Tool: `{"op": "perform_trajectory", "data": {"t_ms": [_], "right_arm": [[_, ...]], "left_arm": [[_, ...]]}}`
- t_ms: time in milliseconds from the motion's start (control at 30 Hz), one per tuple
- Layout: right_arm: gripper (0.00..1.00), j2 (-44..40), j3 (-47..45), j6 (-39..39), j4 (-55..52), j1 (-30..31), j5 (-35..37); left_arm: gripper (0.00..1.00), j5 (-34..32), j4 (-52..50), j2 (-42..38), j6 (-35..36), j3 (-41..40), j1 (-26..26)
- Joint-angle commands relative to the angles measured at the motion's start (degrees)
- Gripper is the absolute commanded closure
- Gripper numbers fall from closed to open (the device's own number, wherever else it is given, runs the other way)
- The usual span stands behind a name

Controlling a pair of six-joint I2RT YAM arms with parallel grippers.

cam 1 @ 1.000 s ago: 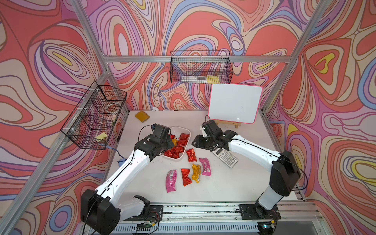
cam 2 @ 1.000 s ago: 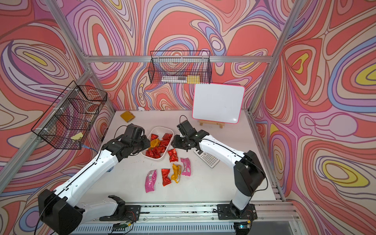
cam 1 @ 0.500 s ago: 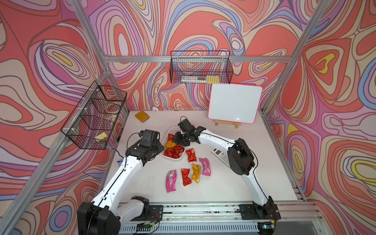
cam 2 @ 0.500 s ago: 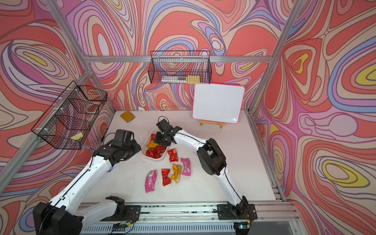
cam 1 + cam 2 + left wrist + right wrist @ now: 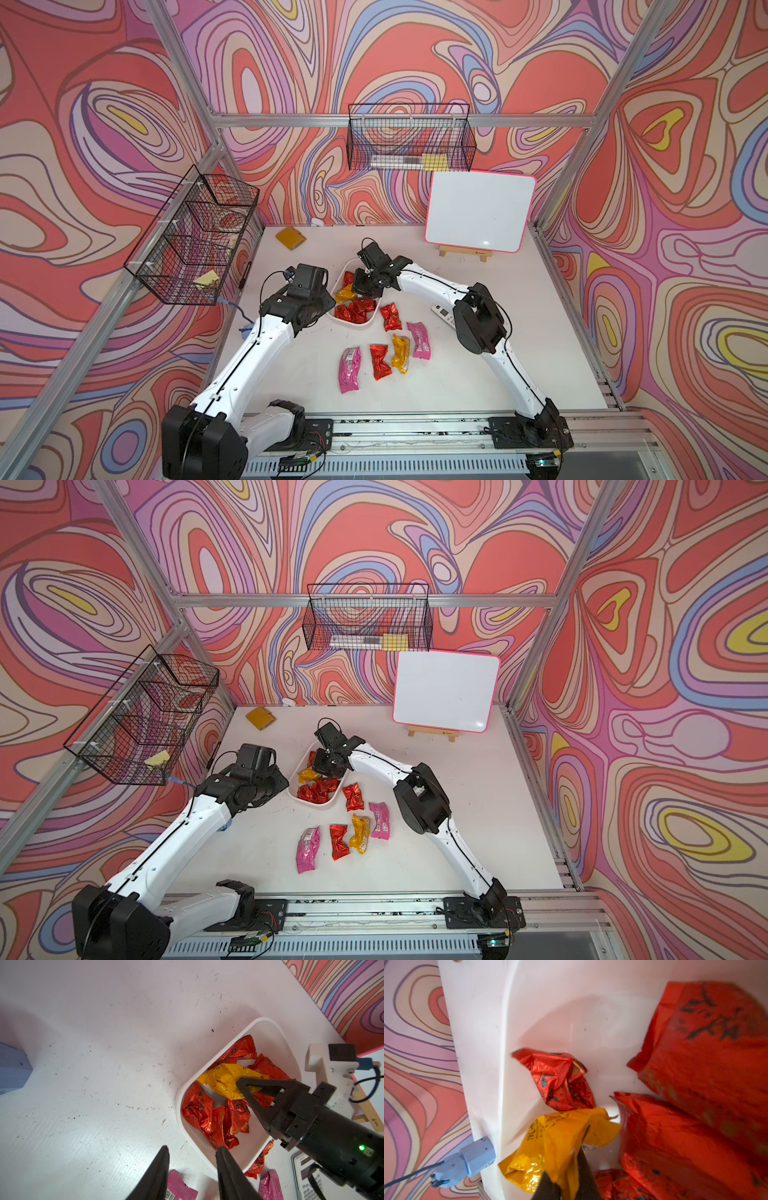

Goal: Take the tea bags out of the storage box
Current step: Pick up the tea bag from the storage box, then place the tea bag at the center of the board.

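Note:
The white storage box (image 5: 371, 323) (image 5: 328, 805) lies mid-table and holds several red tea bags (image 5: 354, 311) (image 5: 199, 1109) plus a yellow tea bag (image 5: 345, 295) (image 5: 307, 775). My right gripper (image 5: 365, 287) (image 5: 566, 1167) reaches into the box and is shut on that yellow tea bag (image 5: 556, 1142) (image 5: 224, 1082), with its foil pinched between the fingers. My left gripper (image 5: 193, 1148) hovers open and empty over the box's near rim (image 5: 180, 1093), at the box's left side in both top views. Several red, yellow and pink tea bags (image 5: 380, 361) (image 5: 338, 841) lie on the table in front of the box.
A calculator (image 5: 441, 311) (image 5: 305, 1176) lies right of the box, partly under the right arm. A whiteboard (image 5: 480, 216) stands on an easel at back right. A mustard pad (image 5: 290, 237) lies at back left. Wire baskets (image 5: 409, 139) (image 5: 195, 237) hang on the walls.
The right arm swung left from the calculator into the box and shut on the yellow tea bag. The left gripper drew back from over the box to its left edge.

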Motion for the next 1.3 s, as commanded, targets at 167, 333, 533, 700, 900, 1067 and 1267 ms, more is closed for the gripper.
{"op": "perform_trajectory", "data": {"t_ms": [167,333,533,700,900,1067,1267], "right_arm": [[1.0,-2.6,1.7,-5.3,-2.3,-0.2,-3.9],[1.0,-8.5,-3.5,-8.0,1.2,-0.2,-5.9],[1.0,-14.3,-9.8,-12.4,3.2,-0.1,-7.6],[1.0,-18.1,-15.1,-16.4,3.5,1.1,-9.3],[1.0,-20.7,-21.0,-23.6,1.7,6.9,-9.2],[1.0,-20.3,-23.3,-27.8,1.2,11.7,-8.5],[0.97,-14.6,-20.2,-29.7,-0.1,15.1,-8.7]], "left_arm": [[0.57,-2.6,-1.5,-8.7,-2.0,-4.7,0.2],[0.56,-2.2,-3.3,-12.8,-1.5,-4.9,0.2],[0.56,-1.3,-5.5,-15.1,-1.3,-4.8,0.2],[0.55,-1.5,-6.7,-16.7,-3.8,-5.7,0.2],[0.55,-4.8,-10.7,-20.0,-8.9,-6.1,0.2],[0.56,-7.0,-15.2,-24.4,-12.9,-7.1,0.2],[0.56,-6.9,-19.0,-28.9,-13.6,-8.1,0.2]]}}
